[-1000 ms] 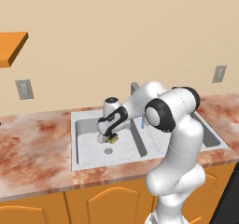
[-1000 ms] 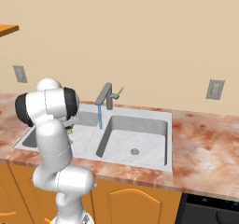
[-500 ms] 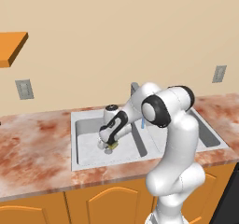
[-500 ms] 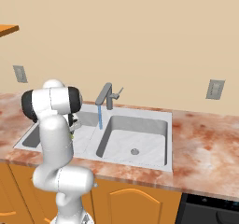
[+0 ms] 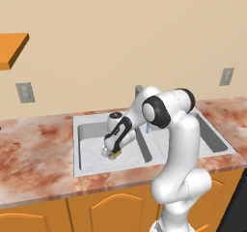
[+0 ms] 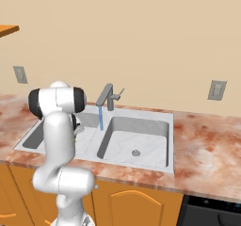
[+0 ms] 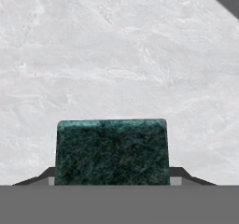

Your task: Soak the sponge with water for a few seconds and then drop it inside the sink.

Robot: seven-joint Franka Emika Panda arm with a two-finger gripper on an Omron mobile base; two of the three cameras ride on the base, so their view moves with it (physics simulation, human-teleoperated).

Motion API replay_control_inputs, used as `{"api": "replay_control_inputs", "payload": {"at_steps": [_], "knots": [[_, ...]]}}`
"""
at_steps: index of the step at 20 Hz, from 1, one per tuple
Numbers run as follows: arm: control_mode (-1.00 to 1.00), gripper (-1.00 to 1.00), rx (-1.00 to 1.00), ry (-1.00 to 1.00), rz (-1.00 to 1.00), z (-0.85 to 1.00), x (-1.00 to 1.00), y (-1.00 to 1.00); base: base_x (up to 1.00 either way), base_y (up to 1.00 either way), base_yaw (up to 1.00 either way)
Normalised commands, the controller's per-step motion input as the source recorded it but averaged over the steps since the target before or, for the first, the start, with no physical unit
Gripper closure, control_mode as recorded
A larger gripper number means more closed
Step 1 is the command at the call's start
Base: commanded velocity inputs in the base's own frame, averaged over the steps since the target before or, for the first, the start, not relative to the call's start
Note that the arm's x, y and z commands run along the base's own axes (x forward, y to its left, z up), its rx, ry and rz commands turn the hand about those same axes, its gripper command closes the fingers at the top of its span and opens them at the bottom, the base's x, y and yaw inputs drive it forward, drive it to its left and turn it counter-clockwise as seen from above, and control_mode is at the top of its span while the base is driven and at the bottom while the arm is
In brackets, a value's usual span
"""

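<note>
Low over the left bowl of the light grey metal double-basin sink (image 5: 86, 151), my two-finger gripper (image 5: 113, 153) pinched the small yellow, green-topped sponge (image 7: 111, 151).

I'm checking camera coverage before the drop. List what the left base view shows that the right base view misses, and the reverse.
Left base view alone: the claw shut on the sponge, low over the left bowl of the sink, away from the tap. Right base view alone: the whole faucet, the full water stream falling beside the divider, and the right bowl's drain. Both: the sink, the marbled counter and the running water.
</note>
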Motion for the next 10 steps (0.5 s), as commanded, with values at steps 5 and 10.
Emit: {"api": "replay_control_inputs", "payload": {"at_steps": [5, 10], "knots": [[-1.00, 1.00, 0.00, 0.00, 0.00, -0.14, 0.10, 0.00, 0.00, 0.00, 0.00], [-1.00, 1.00, 0.00, 0.00, 0.00, 0.00, 0.00, 0.00, 0.00, 0.00, 0.00]]}}
